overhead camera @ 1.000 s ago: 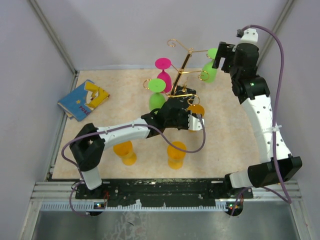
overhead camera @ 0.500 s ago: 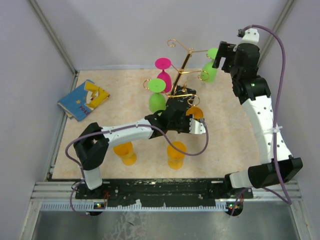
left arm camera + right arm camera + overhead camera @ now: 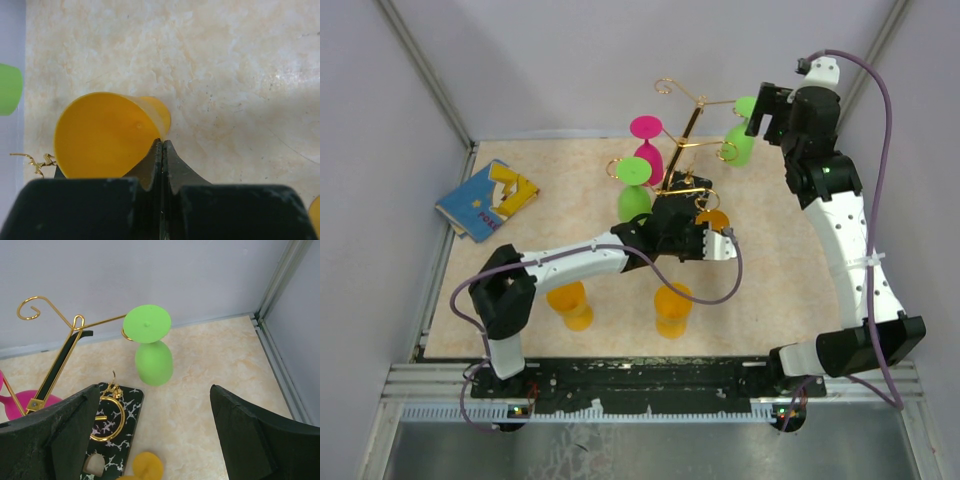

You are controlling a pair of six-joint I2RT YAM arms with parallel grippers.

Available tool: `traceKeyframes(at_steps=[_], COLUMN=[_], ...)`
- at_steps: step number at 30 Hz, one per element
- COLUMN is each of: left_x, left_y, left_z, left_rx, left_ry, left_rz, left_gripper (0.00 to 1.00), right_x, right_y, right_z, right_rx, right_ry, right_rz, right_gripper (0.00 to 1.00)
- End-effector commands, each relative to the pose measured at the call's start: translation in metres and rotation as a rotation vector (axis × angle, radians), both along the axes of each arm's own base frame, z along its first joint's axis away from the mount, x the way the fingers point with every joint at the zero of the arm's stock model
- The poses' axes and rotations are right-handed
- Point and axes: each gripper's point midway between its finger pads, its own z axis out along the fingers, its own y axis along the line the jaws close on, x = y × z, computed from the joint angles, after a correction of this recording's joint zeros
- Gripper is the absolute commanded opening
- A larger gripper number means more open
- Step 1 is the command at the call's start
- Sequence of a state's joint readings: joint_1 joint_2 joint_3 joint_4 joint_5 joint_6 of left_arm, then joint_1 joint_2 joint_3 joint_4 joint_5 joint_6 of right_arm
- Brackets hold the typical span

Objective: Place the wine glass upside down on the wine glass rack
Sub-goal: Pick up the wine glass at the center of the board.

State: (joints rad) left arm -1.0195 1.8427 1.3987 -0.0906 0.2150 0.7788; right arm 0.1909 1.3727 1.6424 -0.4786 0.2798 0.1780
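My left gripper (image 3: pixel 708 234) (image 3: pixel 162 142) is shut, its jaws closed on the thin rim of a glass. Its tips pinch the rim of an orange wine glass (image 3: pixel 107 135) (image 3: pixel 714 219) that is held tilted above the table, by the wine glass rack's black marbled base (image 3: pixel 686 186). The gold wire rack (image 3: pixel 686 130) (image 3: pixel 60 347) carries a pink glass (image 3: pixel 646 150) and two green glasses (image 3: pixel 633 192) (image 3: pixel 743 140) upside down. My right gripper (image 3: pixel 766 110) (image 3: pixel 154 390) hangs open, high beside the right green glass (image 3: pixel 152 347), holding nothing.
Two more orange glasses (image 3: pixel 570 304) (image 3: pixel 672 308) stand near the front of the table. A blue and yellow book (image 3: pixel 486 199) lies at the left edge. Grey walls enclose the table at the back and sides.
The left gripper's jaws have closed completely and the arm has edged right. The orange glass at its tips has tilted slightly. The right arm has not moved.
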Motion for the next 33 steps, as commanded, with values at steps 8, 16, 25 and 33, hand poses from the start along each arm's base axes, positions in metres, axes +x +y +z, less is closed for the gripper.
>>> traceKeyframes(at_steps=[8,16,25,33], left_x=[-0.054,-0.092,-0.071,-0.039], left_y=[-0.031,-0.03,-0.001,0.059], left_z=[0.13,0.182,0.251,0.312], left_rx=[-0.306,-0.407,-0.624,-0.837], left_ry=[0.136,0.236,0.015,-0.246], left_rz=[-0.211,-0.369,-0.213,0.049], left_gripper=[0.0,0.0,0.0,0.0], right_x=[-0.008,-0.014,-0.039,-0.044], right_y=[-0.006,-0.011,-0.041,-0.025], right_z=[0.064,0.093,0.118,0.132], right_rx=[0.066,0.083,0.084,0.196], right_ry=[-0.153,-0.228,-0.325,-0.393], right_rz=[-0.007,-0.03,-0.178,-0.094], right_gripper=[0.88,0.88,0.88,0.89])
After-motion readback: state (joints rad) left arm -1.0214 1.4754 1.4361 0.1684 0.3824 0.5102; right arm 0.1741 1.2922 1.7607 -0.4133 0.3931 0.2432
